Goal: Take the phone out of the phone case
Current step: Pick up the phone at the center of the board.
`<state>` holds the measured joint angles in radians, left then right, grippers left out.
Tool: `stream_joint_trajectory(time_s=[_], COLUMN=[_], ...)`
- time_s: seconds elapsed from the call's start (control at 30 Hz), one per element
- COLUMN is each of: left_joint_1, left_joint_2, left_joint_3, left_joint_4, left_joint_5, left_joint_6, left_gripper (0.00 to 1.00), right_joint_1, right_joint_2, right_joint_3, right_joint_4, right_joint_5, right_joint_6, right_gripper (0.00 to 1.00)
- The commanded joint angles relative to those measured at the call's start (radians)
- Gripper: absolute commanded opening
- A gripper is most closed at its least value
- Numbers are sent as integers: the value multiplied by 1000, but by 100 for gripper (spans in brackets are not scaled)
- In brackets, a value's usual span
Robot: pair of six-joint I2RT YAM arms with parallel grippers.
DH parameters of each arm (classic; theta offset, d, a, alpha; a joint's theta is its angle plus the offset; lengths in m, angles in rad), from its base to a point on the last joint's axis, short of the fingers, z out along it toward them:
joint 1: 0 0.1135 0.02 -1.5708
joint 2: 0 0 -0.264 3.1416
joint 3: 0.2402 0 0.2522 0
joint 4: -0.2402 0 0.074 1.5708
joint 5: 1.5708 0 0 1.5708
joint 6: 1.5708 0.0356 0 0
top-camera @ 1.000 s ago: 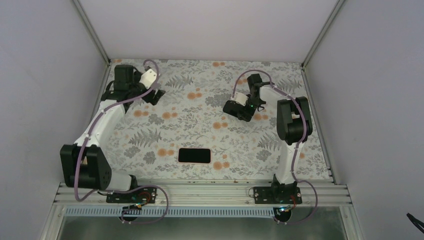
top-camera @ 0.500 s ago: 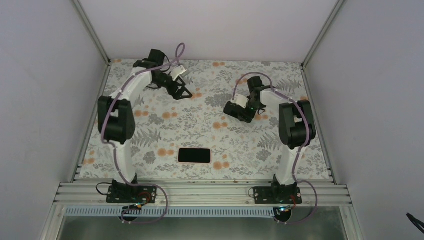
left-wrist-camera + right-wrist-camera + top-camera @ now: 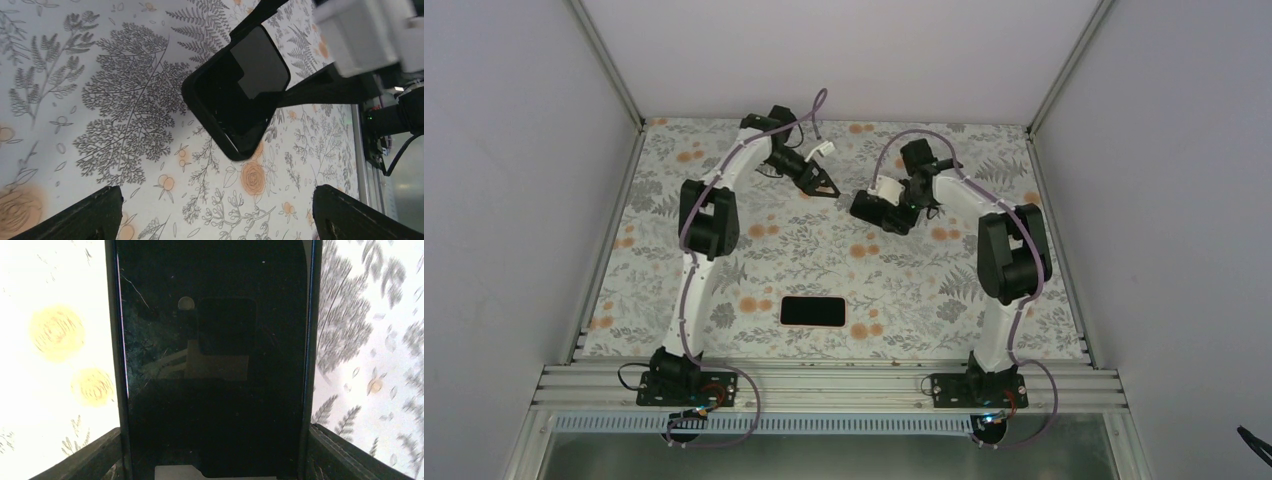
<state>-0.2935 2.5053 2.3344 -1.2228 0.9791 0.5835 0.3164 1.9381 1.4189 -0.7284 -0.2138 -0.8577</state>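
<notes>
The phone (image 3: 811,311) lies screen up near the front middle of the table. It sits inside the pink phone case (image 3: 844,312), whose rim shows along its right edge. Neither wrist view shows them. My right gripper (image 3: 876,208) is shut on a black slab (image 3: 212,355) and holds it above the far middle of the table. The fingers (image 3: 87,455) press its two long sides. My left gripper (image 3: 824,185) is open and empty, just left of that slab (image 3: 235,92). Its fingertips (image 3: 95,215) are spread wide over the cloth.
A floral cloth (image 3: 724,270) covers the table. White walls with metal corner posts (image 3: 609,70) close the left, right and far sides. The arm bases stand on a rail (image 3: 824,385) at the near edge.
My left arm has swung from the far left corner across to the far middle, close to the right gripper. My right gripper has shifted a little left and farther with the black slab.
</notes>
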Motion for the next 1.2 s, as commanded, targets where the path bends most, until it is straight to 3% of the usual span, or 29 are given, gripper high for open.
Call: stream_joint_trajectory(time_s=[0.0, 0.2, 0.47, 0.5, 0.6, 0.67, 0.87, 1.07, 1.1, 1.17], left_joint_1=[-11, -17, -24, -25, -27, -31, -30, -29, -30, -31], left_joint_2=[51, 54, 70, 67, 67, 70, 69, 59, 57, 58], left_joint_3=[73, 37, 78, 76, 78, 80, 67, 66, 64, 70], left_joint_4=[-47, 30, 2, 2, -20, -59, -125, -133, -133, -132], left_joint_5=[31, 51, 112, 119, 137, 141, 123, 133, 135, 144], left_joint_6=[-52, -113, -113, -112, -93, -59, 7, 16, 17, 12], left_gripper=[93, 91, 86, 83, 59, 52, 59, 58, 58, 46], right_joint_1=[35, 81, 141, 146, 150, 149, 149, 150, 150, 150], right_joint_2=[-37, -3, 33, 38, 41, 34, 15, 16, 16, 17], right_joint_3=[92, 172, 203, 206, 203, 197, 175, 171, 174, 179], right_joint_4=[-11, -29, 13, 14, 50, 81, 118, 132, 129, 127], right_joint_5=[-65, -66, -20, -17, 1, 8, 21, 40, 38, 32], right_joint_6=[42, 61, 92, 92, 113, 137, 153, 156, 154, 154], right_gripper=[70, 70, 70, 70, 70, 70, 69, 69, 69, 69])
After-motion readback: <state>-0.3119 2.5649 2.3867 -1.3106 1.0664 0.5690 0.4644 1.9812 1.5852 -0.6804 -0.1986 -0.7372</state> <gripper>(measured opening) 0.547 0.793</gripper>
